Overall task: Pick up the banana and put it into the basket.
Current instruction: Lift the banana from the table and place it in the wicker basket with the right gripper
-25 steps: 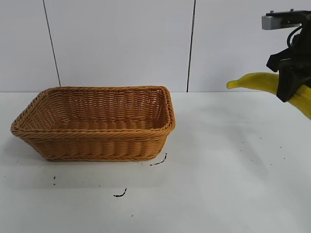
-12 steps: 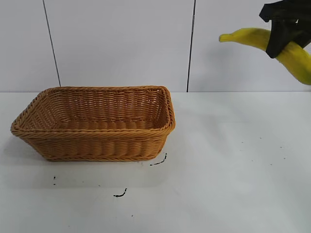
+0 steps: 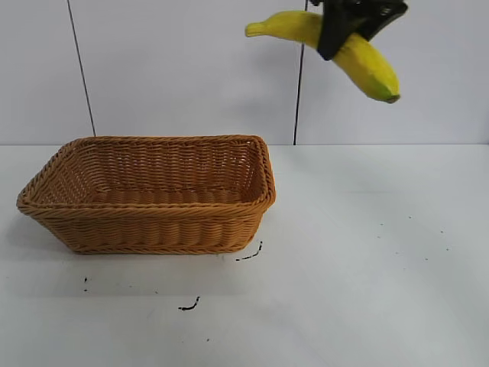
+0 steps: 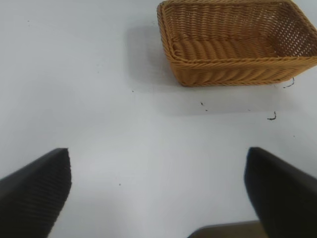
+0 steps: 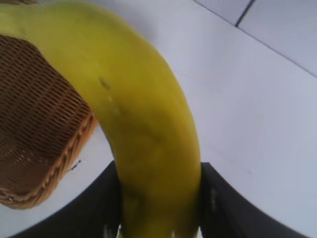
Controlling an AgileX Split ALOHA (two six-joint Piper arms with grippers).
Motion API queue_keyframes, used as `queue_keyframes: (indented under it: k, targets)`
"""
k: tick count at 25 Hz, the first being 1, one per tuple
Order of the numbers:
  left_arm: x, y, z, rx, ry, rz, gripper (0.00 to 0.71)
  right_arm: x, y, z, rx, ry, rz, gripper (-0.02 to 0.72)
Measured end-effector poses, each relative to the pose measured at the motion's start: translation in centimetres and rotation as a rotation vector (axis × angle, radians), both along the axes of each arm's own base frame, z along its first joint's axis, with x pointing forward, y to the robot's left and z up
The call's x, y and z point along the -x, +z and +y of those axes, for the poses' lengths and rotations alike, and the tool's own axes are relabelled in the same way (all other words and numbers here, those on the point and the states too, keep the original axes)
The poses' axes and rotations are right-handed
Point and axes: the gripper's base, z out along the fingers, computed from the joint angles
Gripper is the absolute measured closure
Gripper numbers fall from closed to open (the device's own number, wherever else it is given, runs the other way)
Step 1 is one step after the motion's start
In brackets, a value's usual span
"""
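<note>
Right tool (image 3: 345, 23) clamped across banana (image 3: 359, 57), high above worktop (image 3: 367, 252). Basket (image 3: 153, 195) lies below and toward left arm's side; banana's long axis roughly parallel to basket's length. Left tool (image 4: 158, 198) parked, fingers spread.

Right gripper (image 3: 341, 29) clamps the banana (image 3: 365, 63) high in the air, above and just right of the basket's right end | banana arched, both ends drooping | basket (image 3: 153, 229) sits on the white table (image 3: 367, 252), its inside bare | small black marks (image 3: 189, 306) dot the table in front.
</note>
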Motion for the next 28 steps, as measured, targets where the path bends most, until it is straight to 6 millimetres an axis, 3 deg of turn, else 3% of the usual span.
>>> queue_keyframes:
  k: [7, 13, 18, 28]
  targets:
    - [0.0, 0.0, 0.0, -0.001, 0.001, 0.0, 0.02, -0.8, -2.0, 8.6, 0.072, 0.303, -0.075, 0.4]
    - [0.0, 0.0, 0.0, -0.001, 0.001, 0.0, 0.02, 0.0, -5.0, 14.0, 0.158, 0.58, -0.178, 0.4]
    - [0.0, 0.0, 0.0, -0.001, 0.001, 0.0, 0.02, -0.5, -7.0, 15.1, 0.183, 0.648, -0.212, 0.4]
    - [0.0, 0.0, 0.0, -0.001, 0.001, 0.0, 0.02, -2.2, -13.9, 16.2, 0.191, 0.651, -0.176, 0.4]
